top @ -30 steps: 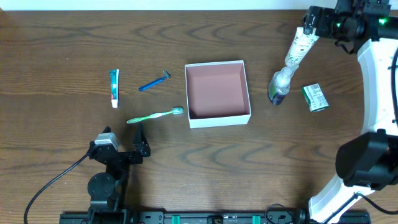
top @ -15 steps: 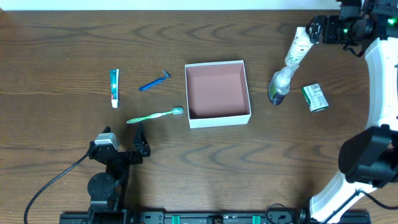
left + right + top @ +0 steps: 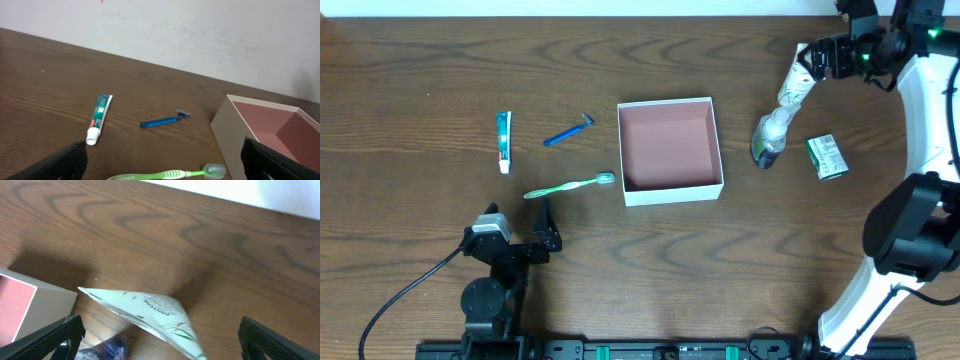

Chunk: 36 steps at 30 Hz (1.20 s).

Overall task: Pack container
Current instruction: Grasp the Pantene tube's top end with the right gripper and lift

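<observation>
From overhead, the right gripper (image 3: pixel 807 60) has swung round since a second ago. Its body then sat over the far end of the white tube (image 3: pixel 790 88); now it lies more to the right of that end, with the fingers turned left towards it. The tube, the bottle (image 3: pixel 770 135) and the soap box (image 3: pixel 826 157) lie as they did. The left gripper (image 3: pixel 548 228) has not moved and sits low on the left. The container (image 3: pixel 675 190) rests flat mid-table where it was, with nothing in it. It is well apart from the right gripper, to that gripper's left and nearer the camera's bottom edge. It is also up and to the right of the left gripper. The toothpaste (image 3: pixel 503 141), razor (image 3: pixel 567 132) and toothbrush (image 3: pixel 570 186) lie left of the container, unchanged.

In the left wrist view, both fingers stand at the frame's lower corners. The jaws are spread as wide as they go and hold nothing. The container (image 3: pixel 235 135) shows at the right, just beyond the right finger, with the toothbrush (image 3: pixel 165 175) lying between the fingers on the table.

In the right wrist view, the jaws are likewise fully spread and grip nothing. The tube (image 3: pixel 150 310) lies below and between them, its lower end near the bottle (image 3: pixel 112 347). A corner of the container (image 3: pixel 50 305) shows at the left edge, beside the left finger.
</observation>
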Motion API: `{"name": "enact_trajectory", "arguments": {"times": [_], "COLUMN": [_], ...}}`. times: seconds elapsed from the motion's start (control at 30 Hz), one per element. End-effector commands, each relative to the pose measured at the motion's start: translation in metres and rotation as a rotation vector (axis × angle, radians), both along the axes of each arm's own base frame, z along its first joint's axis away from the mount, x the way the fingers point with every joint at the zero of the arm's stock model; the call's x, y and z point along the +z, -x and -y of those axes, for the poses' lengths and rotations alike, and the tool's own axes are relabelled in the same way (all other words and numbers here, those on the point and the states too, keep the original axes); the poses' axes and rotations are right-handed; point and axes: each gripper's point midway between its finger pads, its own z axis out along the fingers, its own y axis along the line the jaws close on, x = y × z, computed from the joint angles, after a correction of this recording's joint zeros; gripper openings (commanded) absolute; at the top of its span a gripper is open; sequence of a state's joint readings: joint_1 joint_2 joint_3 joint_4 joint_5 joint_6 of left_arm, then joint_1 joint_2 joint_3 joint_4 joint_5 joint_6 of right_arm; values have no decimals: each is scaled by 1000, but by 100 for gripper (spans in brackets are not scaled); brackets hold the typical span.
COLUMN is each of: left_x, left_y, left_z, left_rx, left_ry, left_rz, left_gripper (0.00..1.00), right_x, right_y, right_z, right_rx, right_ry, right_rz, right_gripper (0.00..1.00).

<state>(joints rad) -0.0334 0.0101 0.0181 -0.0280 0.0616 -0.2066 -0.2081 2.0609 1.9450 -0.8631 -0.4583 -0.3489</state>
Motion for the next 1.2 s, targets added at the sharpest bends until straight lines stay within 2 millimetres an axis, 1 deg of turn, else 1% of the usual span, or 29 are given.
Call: {"name": "enact_trajectory", "arguments": {"times": [0.0,0.2,0.3,0.37,0.5,0.57,0.67,0.8,0.93,1.03,1.1,1.17], "left_x": [-15,-15,-15,-15,-15,-15,-15,-15,-15,-15,-15,-15], "left_y": [1,1,1,1,1,1,1,1,1,1,1,1], "left_z": [0,0,0,0,0,0,0,0,0,0,0,0], "left_rx": [-5,-5,-5,-5,-5,-5,-5,-5,-5,-5,-5,-5], "left_ry": [-2,-2,-2,-2,-2,-2,-2,-2,-2,-2,-2,-2], "left_rz": [-46,-46,-46,-46,-46,-46,-46,-46,-46,-46,-46,-46], "left_gripper": [98,98,98,98,98,98,98,98,98,98,98,98], "right_x": [14,17,19,17,5,-2,-12,-13,-13,-13,-14,-14], "right_y": [-2,-3,-4,-5,-5,-5,-6,-5,-5,-5,-5,-4], "right_z": [-3,-10,-13,-14,-15,-18,-22,-23,-21,-22,-22,-22], "right_rx": [54,101,117,120,123,139,153,155,151,152,152,152], "right_ry": [-14,-22,-40,-43,-58,-76,-105,-112,-111,-111,-112,-113], "right_rz": [55,80,92,91,61,48,31,25,24,24,21,18], "right_gripper": [99,92,86,84,81,77,69,55,35,17,12,10]}}
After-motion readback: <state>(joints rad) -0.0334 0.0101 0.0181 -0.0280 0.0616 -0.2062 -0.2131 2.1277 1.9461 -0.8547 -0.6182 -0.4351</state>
